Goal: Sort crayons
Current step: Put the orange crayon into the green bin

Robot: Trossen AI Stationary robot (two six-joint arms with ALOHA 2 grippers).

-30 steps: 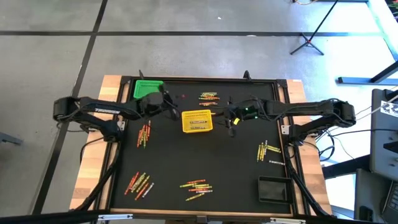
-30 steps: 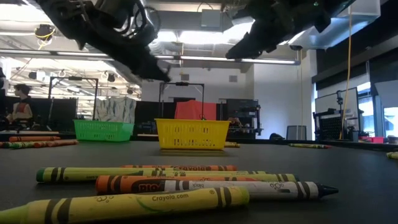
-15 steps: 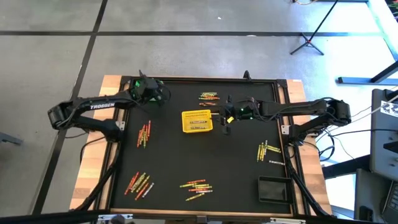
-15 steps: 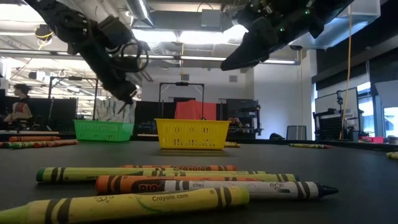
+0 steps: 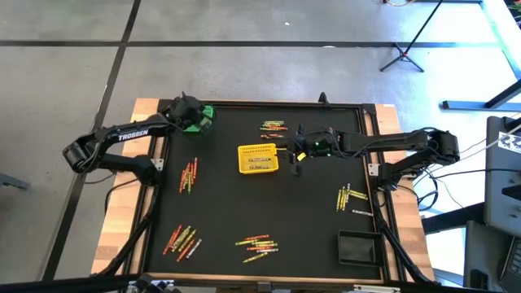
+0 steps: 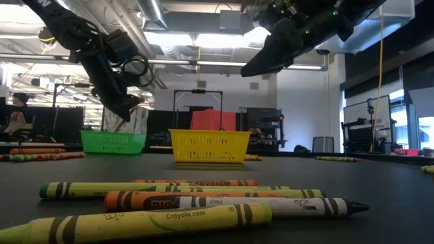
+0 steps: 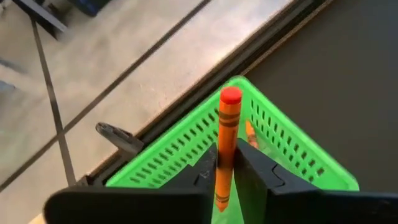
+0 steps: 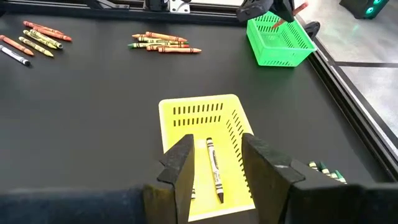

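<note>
Orange wax shows between the dark fingers (image 7: 255, 171) of the left gripper (image 7: 225, 177): an orange crayon (image 7: 226, 146) is clamped there, its tip pointing out over the green basket (image 7: 292, 149), which sits at the far left corner of the black table (image 5: 220, 203). A second orange crayon (image 7: 250, 132) is seen lying inside that basket. From above, the left gripper (image 5: 189, 114) is placed over the green basket (image 5: 203, 116), covering most of it.

The right gripper (image 8: 214, 165) is held above the yellow basket (image 8: 180, 115), near the middle of the table's far half. Its fingers (image 8: 179, 165) are spread apart and nothing is gripped between them. A white crayon with black bands (image 8: 214, 169) is seen lying in the yellow basket. From above, the right gripper (image 5: 296, 154) is set just beside the right side of the yellow basket (image 5: 258, 159).

Loose crayons are gathered in small heaps on the table: one (image 5: 274, 126) near the far edge, one (image 5: 189, 173) toward the left edge, one (image 5: 182, 240) near the near left corner, one (image 5: 256, 244) by the near edge, and one (image 5: 352, 199) toward the right edge. A black basket (image 5: 358, 248) is placed at the near right corner. In the low view, several crayons (image 6: 224, 200) are seen lying side by side close to the camera.
</note>
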